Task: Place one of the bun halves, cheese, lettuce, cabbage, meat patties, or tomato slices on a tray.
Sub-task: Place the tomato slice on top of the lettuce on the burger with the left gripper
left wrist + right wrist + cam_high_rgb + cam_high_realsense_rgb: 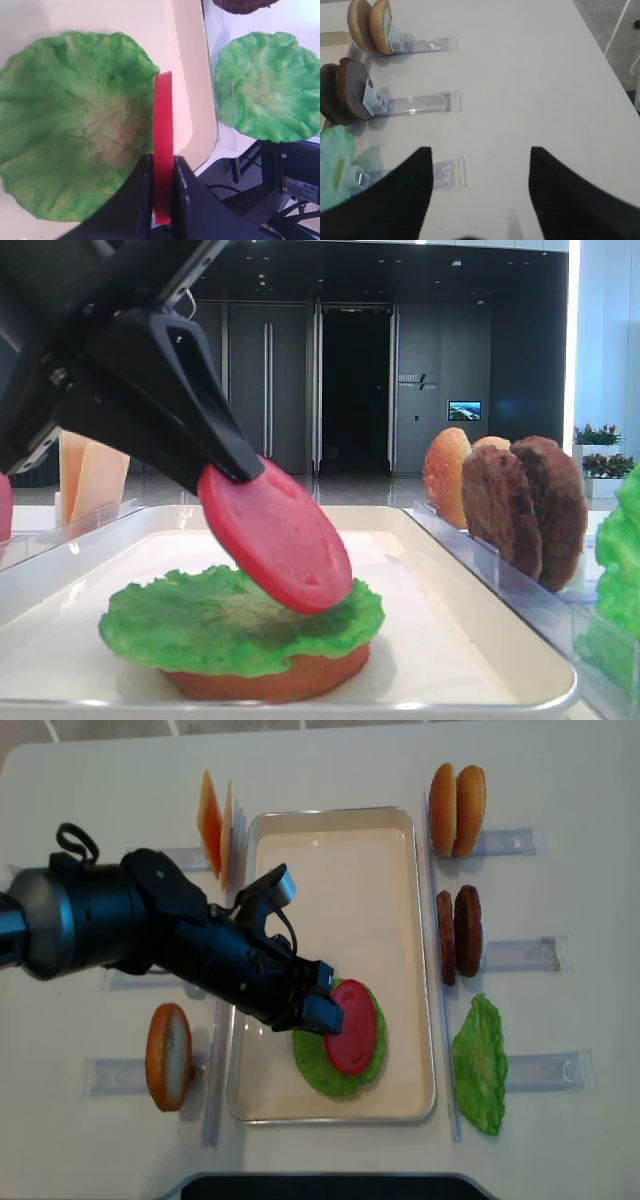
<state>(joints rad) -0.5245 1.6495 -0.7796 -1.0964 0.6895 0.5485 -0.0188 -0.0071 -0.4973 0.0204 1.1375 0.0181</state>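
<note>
The left gripper point(235, 472) pinched the thick pinkish-red plastic tomato slice point(277, 534) tilted over the ruffled green lettuce leaf point(190, 625); levelling it before release seemed wise; the right gripper's point(480, 187) fingers stood spread.

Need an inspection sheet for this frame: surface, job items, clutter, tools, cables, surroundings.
Surface: white table, clear racks on both sides of the tray.
Job items: lettuce on a bun half in the tray; tomato slice tilted, lower edge on the lettuce. Racked: buns, patties, spare lettuce, cheese, another bun.
Clutter: nothing seen.
Tools: left tool shut on the tomato slice; right tool open, empty, above bare table.
Cables: cable loop on the left arm.
Surroundings: lobby with dark doors.
</note>
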